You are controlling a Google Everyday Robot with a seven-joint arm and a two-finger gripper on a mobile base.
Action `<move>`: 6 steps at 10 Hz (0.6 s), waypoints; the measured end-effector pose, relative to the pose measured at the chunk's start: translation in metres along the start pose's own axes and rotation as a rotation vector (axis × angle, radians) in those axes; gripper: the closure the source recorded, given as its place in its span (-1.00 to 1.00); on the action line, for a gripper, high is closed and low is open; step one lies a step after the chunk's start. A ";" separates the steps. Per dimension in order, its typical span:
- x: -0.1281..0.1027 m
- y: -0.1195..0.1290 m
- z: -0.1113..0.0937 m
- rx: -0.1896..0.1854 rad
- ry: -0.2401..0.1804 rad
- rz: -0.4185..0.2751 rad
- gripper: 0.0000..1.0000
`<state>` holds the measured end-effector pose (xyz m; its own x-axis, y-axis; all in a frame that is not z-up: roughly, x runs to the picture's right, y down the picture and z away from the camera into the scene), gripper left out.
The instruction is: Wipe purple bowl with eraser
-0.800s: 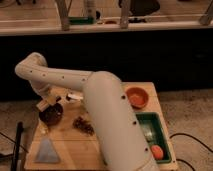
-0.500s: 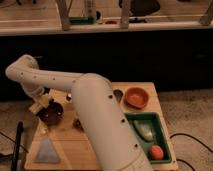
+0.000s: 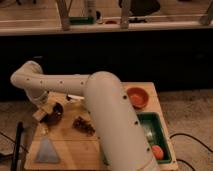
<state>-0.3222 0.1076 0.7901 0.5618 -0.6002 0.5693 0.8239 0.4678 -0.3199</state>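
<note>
Now the pincer (image 3: 44,109) has dropped to the left rim of the purple bowl (image 3: 56,115), the tan eraser (image 3: 39,116) just left of that bowl; its grip I cannot tell; wiping looks imminent.

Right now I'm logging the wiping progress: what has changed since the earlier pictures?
The arm's thick forearm swung left, then back to the right. The gripper, with the eraser beside it, sank slightly at the left rim of the purple bowl. Nothing was visibly picked up or let go. The bowl, brown cluster, grey-blue triangle, orange bowl and green tray stayed put.
</note>
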 end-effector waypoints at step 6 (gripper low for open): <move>0.056 0.017 -0.010 0.010 0.044 0.128 1.00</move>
<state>-0.2758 0.0753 0.8094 0.6654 -0.5629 0.4904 0.7444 0.5490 -0.3799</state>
